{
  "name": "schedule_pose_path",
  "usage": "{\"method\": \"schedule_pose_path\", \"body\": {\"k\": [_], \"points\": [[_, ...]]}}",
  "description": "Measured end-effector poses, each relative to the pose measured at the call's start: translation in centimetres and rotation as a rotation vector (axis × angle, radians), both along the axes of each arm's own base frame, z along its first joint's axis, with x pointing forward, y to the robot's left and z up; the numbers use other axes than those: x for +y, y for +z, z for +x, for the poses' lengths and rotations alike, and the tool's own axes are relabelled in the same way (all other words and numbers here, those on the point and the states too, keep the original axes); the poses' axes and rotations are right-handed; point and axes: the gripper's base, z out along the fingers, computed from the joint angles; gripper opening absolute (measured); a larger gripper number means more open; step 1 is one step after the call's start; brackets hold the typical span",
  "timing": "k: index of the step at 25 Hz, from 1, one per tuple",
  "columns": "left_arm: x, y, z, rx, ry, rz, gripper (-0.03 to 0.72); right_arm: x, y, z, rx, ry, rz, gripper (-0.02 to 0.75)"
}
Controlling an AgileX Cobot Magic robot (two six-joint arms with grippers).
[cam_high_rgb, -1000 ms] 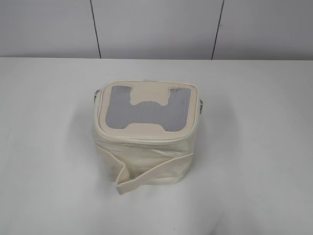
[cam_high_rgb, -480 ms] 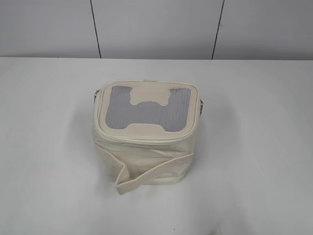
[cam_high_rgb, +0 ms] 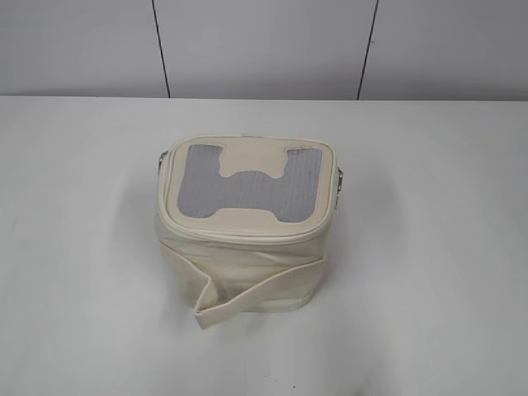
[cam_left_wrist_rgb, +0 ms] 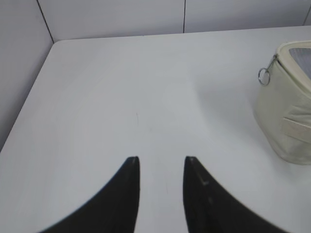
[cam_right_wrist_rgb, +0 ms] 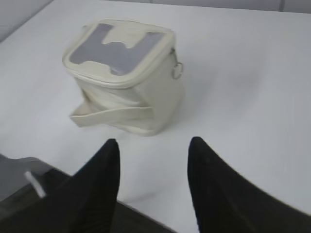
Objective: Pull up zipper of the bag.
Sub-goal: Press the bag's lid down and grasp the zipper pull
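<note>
The cream-white bag (cam_high_rgb: 243, 264) stands in the middle of the white table, its cream top with the grey mesh H patch facing up. The zipper (cam_high_rgb: 247, 233) runs round the lid's rim. One silver slider with a ring pull hangs at the bag's right side (cam_high_rgb: 339, 180); it also shows in the right wrist view (cam_right_wrist_rgb: 177, 71). Another ring pull shows in the left wrist view (cam_left_wrist_rgb: 264, 76) on the bag's left side. My left gripper (cam_left_wrist_rgb: 161, 158) is open and empty, left of the bag (cam_left_wrist_rgb: 286, 121). My right gripper (cam_right_wrist_rgb: 155, 141) is open and empty, in front of the bag (cam_right_wrist_rgb: 131, 97). Neither gripper shows in the exterior view.
The bag's cream strap (cam_high_rgb: 247, 297) lies loose across its front and sticks out at the lower left. A grey panelled wall (cam_high_rgb: 264, 45) stands behind the table. The table's left edge (cam_left_wrist_rgb: 29, 99) meets a wall. A dark edge and a grey part (cam_right_wrist_rgb: 29, 182) lie below my right gripper.
</note>
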Motion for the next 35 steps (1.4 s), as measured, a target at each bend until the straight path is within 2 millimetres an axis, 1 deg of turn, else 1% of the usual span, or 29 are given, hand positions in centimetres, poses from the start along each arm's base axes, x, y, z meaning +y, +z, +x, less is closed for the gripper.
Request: {"method": "schedule_pose_path", "body": {"k": [2,5,6,7,9,10,11,13,15,16,18,21,24,27,30,35], "points": [[0.0,0.0,0.0,0.0,0.0,0.0,0.238,0.8,0.5,2.4,0.011,0.079,0.026,0.364],[0.0,0.0,0.0,0.0,0.0,0.0,0.238,1.8,1.1,7.2,0.048,0.197,0.035,0.361],[0.0,0.0,0.0,0.0,0.0,0.0,0.238,2.1,1.3,9.2,0.059,0.23,0.029,0.36],[0.0,0.0,0.0,0.0,0.0,0.0,0.238,2.4,1.0,11.5,0.097,0.256,0.023,0.36],[0.0,0.0,0.0,0.0,0.0,0.0,0.238,2.8,1.5,15.2,0.11,0.289,0.009,0.36],[0.0,0.0,0.0,0.0,0.0,0.0,0.238,3.2,1.3,17.2,0.135,0.305,0.004,0.36],[0.0,0.0,0.0,0.0,-0.001,0.0,0.238,3.6,1.3,19.2,0.153,0.32,0.001,0.358],[0.0,0.0,0.0,0.0,-0.001,0.0,0.238,4.8,1.4,22.8,0.175,0.359,0.001,0.358],[0.0,0.0,0.0,0.0,-0.001,0.0,0.238,6.0,0.9,25.6,0.217,0.394,0.016,0.358],[0.0,0.0,0.0,0.0,-0.001,0.0,0.238,6.6,1.0,26.6,0.218,0.408,0.018,0.358],[0.0,0.0,0.0,0.0,-0.001,0.0,0.238,7.7,0.5,28.1,0.229,0.429,0.017,0.358],[0.0,0.0,0.0,0.0,-0.001,0.0,0.238,9.6,0.2,29.6,0.205,0.436,-0.003,0.358],[0.0,0.0,0.0,0.0,-0.001,0.0,0.238,11.4,-0.4,30.8,0.194,0.459,-0.019,0.358],[0.0,0.0,0.0,0.0,-0.001,0.0,0.238,12.7,-0.9,31.8,0.194,0.485,-0.024,0.358],[0.0,0.0,0.0,0.0,-0.001,0.0,0.238,13.3,-1.3,32.4,0.194,0.492,-0.028,0.358],[0.0,0.0,0.0,0.0,-0.001,0.0,0.238,13.3,-1.6,33.1,0.177,0.473,-0.066,0.358]]}}
